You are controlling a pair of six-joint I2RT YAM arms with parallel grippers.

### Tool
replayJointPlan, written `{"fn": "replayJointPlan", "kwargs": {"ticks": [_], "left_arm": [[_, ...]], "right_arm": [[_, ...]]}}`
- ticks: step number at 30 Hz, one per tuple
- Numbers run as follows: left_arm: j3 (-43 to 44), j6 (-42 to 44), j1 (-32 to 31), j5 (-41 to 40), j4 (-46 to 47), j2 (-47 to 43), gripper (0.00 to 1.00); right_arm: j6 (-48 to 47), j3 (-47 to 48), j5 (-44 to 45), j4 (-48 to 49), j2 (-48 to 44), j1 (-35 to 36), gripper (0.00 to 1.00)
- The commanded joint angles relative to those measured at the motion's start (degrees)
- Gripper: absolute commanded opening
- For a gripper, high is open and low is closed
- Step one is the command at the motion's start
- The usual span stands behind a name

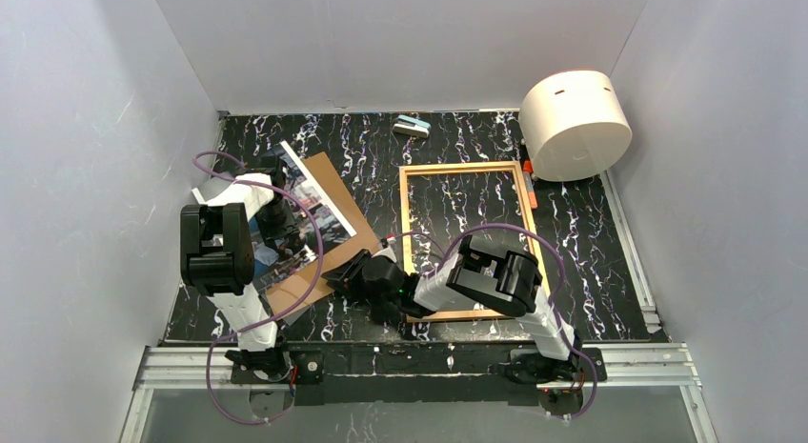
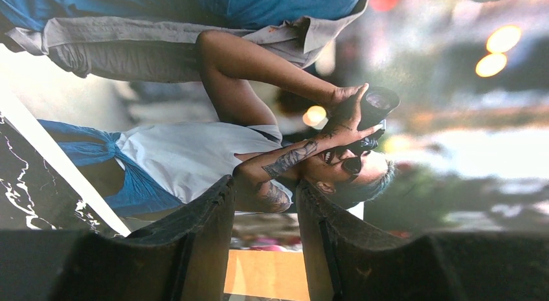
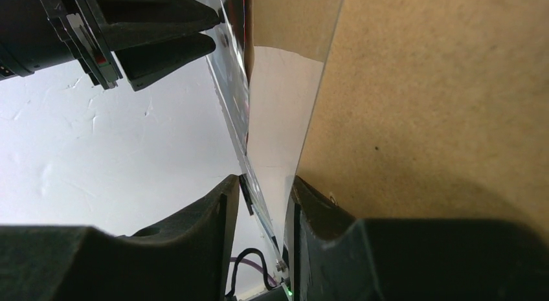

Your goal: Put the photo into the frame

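The photo (image 1: 310, 191) lies at the left on a brown cardboard board (image 1: 329, 169), with a clear sheet's edge raised off the board. My left gripper (image 1: 283, 235) is over the print, open, its tips against the picture side (image 2: 194, 152); cardboard (image 2: 265, 272) shows between the fingers. My right gripper (image 1: 351, 271) reaches in from the right, open, its jaws either side of the clear sheet's raised edge. The left gripper (image 3: 215, 30) shows in the right wrist view. The light-wood frame (image 1: 462, 167) lies flat mid-table, with nothing in it.
A white cylindrical container (image 1: 575, 124) lies at the back right. A small grey object (image 1: 412, 127) sits at the back centre, and an orange pen-like item (image 1: 529, 184) by the frame's right corner. White walls close in the black marbled table (image 1: 591, 252).
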Motion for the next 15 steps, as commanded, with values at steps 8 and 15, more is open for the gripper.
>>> {"fn": "replayJointPlan", "kwargs": {"ticks": [8,15], "left_arm": [[-6.0,0.5,0.5,-0.8,-0.6,6.9,0.38],[-4.4,1.2,0.5,0.7,-1.1,4.9,0.38]], "right_arm": [[-4.3,1.6,0.2,-1.8,0.7,-3.0,0.40],[-8.7,2.2,-4.3,-0.7,-0.2,-5.4,0.05]]}}
